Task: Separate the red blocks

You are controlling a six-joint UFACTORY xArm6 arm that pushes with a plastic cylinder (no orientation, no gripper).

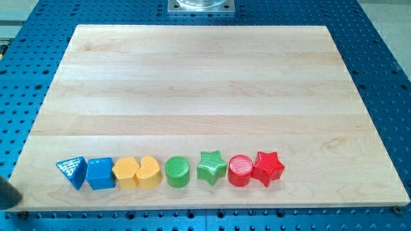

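Observation:
A red cylinder (241, 171) and a red star (268, 168) touch each other at the right end of a row of blocks near the view's bottom edge of the wooden board (205, 90). A dark blurred shape (9, 192) at the view's bottom left corner looks like my rod. Its tip cannot be made out clearly. It is far left of the red blocks, just left of the blue triangle (72, 171).
The row runs left to right: blue triangle, blue cube (100, 173), yellow block (126, 172), yellow heart (148, 172), green cylinder (178, 172), green star (211, 167). The green star sits close to the red cylinder. A blue perforated table surrounds the board.

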